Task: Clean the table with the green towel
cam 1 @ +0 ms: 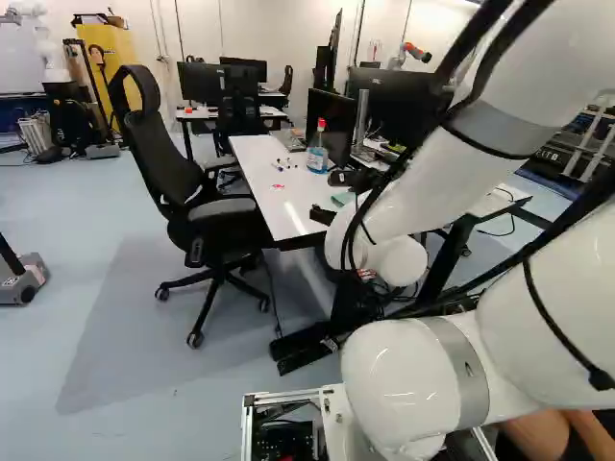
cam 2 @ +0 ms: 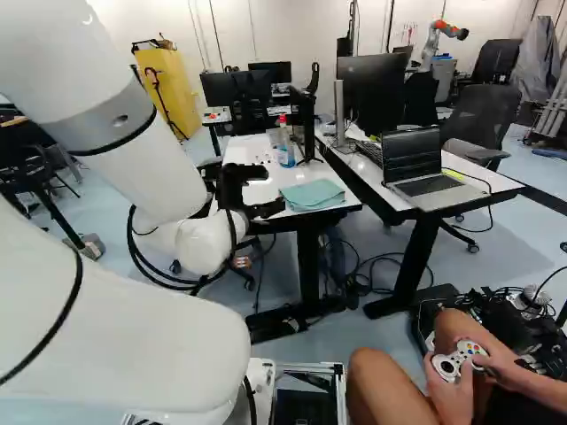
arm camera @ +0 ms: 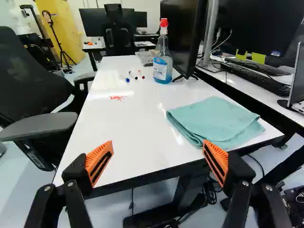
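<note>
My gripper (cam 2: 252,188) reaches toward the near end of the white table in the right base view. Its fingers stand wide open in the wrist view, the gripper (arm camera: 157,164) holding nothing. The folded green towel (arm camera: 216,119) lies on the white table (arm camera: 137,137), ahead of the finger on the laptop's side, with a gap between them. A red scribble (arm camera: 118,98) marks the tabletop farther off. Past it are several markers (arm camera: 135,76) and a spray bottle (arm camera: 163,61) with blue liquid, standing upright.
Beside the table stands a black office chair (cam 1: 183,182). A monitor (arm camera: 183,35) is behind the bottle. A second table carries a laptop (cam 2: 422,168). Cables lie under the tables. A person with a controller (cam 2: 459,360) sits close to the base. Another robot (cam 2: 438,40) stands far back.
</note>
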Tool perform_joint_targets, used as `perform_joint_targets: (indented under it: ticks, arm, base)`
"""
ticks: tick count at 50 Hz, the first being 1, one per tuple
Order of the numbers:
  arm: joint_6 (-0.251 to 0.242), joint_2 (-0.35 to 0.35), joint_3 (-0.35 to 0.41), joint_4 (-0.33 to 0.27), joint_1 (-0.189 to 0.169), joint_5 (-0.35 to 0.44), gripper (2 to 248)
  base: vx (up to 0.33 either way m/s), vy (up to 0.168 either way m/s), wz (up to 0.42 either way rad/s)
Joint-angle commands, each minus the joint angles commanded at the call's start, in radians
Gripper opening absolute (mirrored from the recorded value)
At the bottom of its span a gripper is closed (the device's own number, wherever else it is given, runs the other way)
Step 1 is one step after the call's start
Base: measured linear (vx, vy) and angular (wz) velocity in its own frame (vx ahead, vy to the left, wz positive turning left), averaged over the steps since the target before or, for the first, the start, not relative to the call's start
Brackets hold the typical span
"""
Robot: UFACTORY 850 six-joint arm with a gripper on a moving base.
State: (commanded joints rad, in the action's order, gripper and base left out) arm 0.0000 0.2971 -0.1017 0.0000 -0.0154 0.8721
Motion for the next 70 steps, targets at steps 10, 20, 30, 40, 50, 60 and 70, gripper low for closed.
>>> perform_joint_targets:
  ticks: [10,20,30,40,50,60,70]
  arm:
    - [0.000,0.005,-0.021,0.000,-0.024,-0.010,247]
    - [0.000,-0.028,-0.052,0.000,-0.055,-0.030,247]
    - [0.000,-0.072,-0.089,0.000,-0.090,-0.054,247]
    - [0.000,-0.118,-0.131,0.000,-0.122,-0.076,247]
    - [0.000,-0.166,-0.175,0.000,-0.154,-0.098,247]
    - [0.000,-0.216,-0.221,0.000,-0.180,-0.118,247]
    - [0.000,-0.265,-0.270,0.000,-0.203,-0.128,247]
  base:
    - [0.000,0.000,0.000]
    - [0.000,0.000,0.000]
    - [0.000,0.000,0.000]
    - [0.000,0.000,0.000]
    - [0.000,0.000,0.000]
    - [0.000,0.000,0.000]
    - [0.000,0.000,0.000]
